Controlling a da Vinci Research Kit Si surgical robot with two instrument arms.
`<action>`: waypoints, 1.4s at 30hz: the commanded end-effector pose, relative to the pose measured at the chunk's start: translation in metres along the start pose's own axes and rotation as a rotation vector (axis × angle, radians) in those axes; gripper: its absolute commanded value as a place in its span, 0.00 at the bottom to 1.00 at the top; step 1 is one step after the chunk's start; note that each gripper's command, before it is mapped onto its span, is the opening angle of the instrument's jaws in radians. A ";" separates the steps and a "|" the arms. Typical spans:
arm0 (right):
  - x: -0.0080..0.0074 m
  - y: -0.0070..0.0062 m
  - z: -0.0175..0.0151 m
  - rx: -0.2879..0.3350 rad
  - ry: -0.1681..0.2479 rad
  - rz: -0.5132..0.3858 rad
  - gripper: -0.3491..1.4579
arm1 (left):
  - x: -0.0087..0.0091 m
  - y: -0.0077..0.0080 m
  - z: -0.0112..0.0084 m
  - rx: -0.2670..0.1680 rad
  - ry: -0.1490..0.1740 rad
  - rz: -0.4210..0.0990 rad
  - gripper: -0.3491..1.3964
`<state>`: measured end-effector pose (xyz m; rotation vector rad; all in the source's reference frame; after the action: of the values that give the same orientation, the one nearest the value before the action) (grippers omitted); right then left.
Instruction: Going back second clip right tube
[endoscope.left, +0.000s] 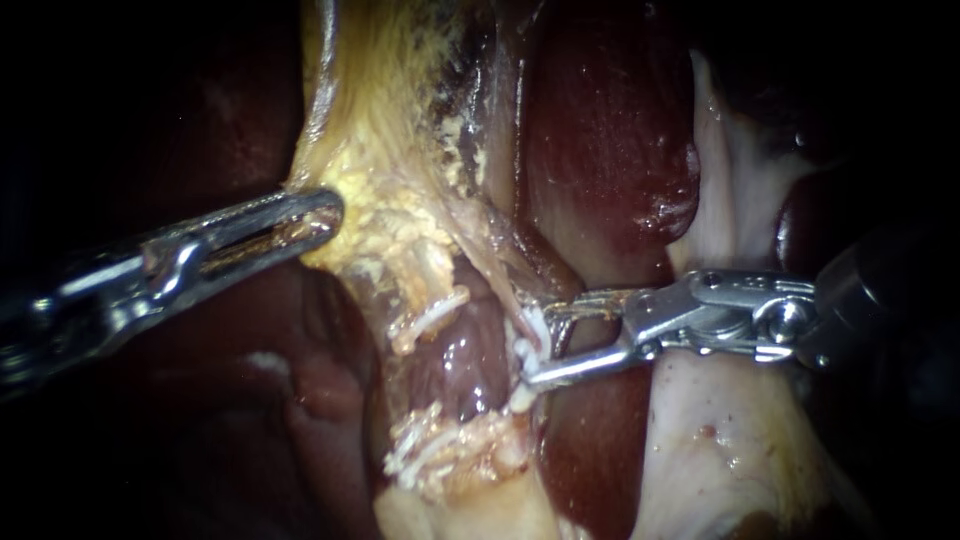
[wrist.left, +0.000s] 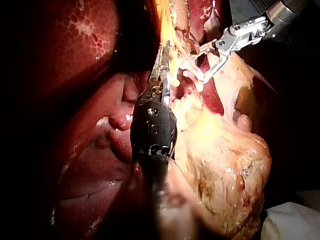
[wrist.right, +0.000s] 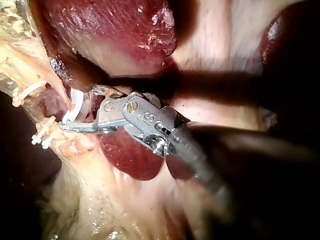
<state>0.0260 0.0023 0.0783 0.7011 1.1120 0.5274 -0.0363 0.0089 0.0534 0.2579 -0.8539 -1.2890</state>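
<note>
**Clip on, backing out yet to come**

The left instrument (endoscope.left: 318, 218) is clenched on yellowish tissue (endoscope.left: 380, 200), pulling it aside. The right instrument (endoscope.left: 530, 343) has its end effector released, and a white clip (endoscope.left: 522, 352) sits between its jaws on the right tube (endoscope.left: 505, 270). Clipping looks done; only the withdrawal seems left.

The left instrument (endoscope.left: 330, 212), middle left, and the right instrument (endoscope.left: 527, 340), middle right, are bright polished metal. The clips (endoscope.left: 432, 314) are matt white plastic. The liver (endoscope.left: 610, 130) is smooth, wet and glossy; the fatty tissue (endoscope.left: 400, 220) is yellow, rough and crumbly.
</note>
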 end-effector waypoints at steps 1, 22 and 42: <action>-0.0003 0.0000 0.0006 0.004 -0.003 0.004 0.53 | 0.0000 0.0000 0.0000 0.000 0.000 0.000 0.00; -0.0028 0.0031 0.0074 0.032 0.060 0.085 0.53 | 0.0000 -0.0001 0.0001 -0.001 0.000 -0.001 0.00; 0.0029 0.0002 -0.0047 0.079 0.067 0.001 0.53 | 0.0001 0.0000 0.0000 -0.001 0.000 0.000 0.00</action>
<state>0.0223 0.0057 0.0750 0.7490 1.2065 0.4959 -0.0363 0.0088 0.0534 0.2574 -0.8536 -1.2899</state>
